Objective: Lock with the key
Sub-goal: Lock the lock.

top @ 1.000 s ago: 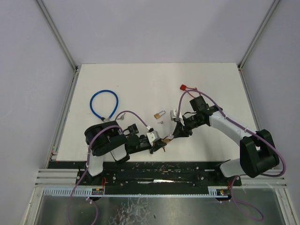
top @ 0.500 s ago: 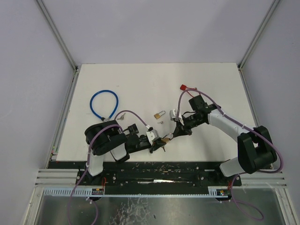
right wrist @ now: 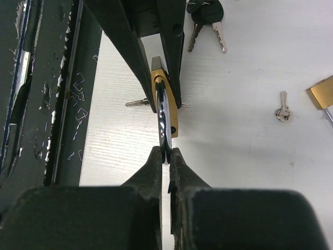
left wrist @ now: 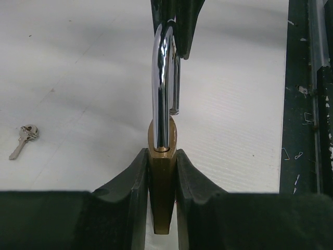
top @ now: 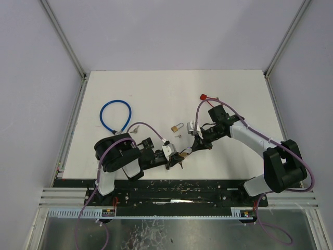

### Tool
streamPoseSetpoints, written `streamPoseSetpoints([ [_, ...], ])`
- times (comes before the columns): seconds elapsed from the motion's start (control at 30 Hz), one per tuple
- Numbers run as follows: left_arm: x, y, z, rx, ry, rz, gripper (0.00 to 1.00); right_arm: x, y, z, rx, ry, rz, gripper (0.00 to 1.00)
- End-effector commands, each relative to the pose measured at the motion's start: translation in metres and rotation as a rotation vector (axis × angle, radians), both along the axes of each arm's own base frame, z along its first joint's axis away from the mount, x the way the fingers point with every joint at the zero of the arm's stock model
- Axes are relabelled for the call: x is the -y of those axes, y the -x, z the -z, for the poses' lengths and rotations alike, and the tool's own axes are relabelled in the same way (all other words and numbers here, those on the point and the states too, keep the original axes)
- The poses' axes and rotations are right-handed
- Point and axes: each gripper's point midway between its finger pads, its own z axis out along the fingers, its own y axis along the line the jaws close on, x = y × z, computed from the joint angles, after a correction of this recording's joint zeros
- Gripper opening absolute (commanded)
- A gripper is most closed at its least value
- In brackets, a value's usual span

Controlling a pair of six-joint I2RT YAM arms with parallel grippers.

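A brass padlock (left wrist: 162,182) stands upright between the fingers of my left gripper (left wrist: 162,156), which is shut on its body. Its chrome shackle (left wrist: 163,78) is raised, and the free leg hangs clear of the body. My right gripper (right wrist: 166,154) is shut on the top of that shackle (right wrist: 163,117). In the top view both grippers meet at the padlock (top: 183,154) near the table's front edge. One small silver key (left wrist: 23,136) lies loose on the table, away from both grippers. No key shows in either gripper.
A second brass padlock (top: 177,127) and the small key (top: 178,136) lie just behind the grippers. A bunch of keys (right wrist: 208,21) lies close by. A blue cable loop (top: 115,115) sits at the left and a red tag (top: 204,97) at the back. The table's dark front rail (left wrist: 307,104) runs alongside.
My right gripper has closed onto the shackle and its arm has shifted slightly left. The left gripper has kept its hold on the padlock body.
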Motion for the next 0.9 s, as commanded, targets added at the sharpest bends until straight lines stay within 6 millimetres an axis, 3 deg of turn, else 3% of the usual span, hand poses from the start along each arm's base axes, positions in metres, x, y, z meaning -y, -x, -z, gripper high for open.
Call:
streamPoseSetpoints([
  [0.0, 0.002, 0.01, 0.005, 0.035, -0.01, 0.059, 0.0, -0.007, -0.022, -0.025, 0.131, -0.023, 0.014, 0.0],
  [0.87, 0.003, 0.016, 0.006, 0.03, -0.011, 0.089, 0.0, -0.011, -0.027, -0.003, 0.166, 0.025, -0.05, 0.0],
])
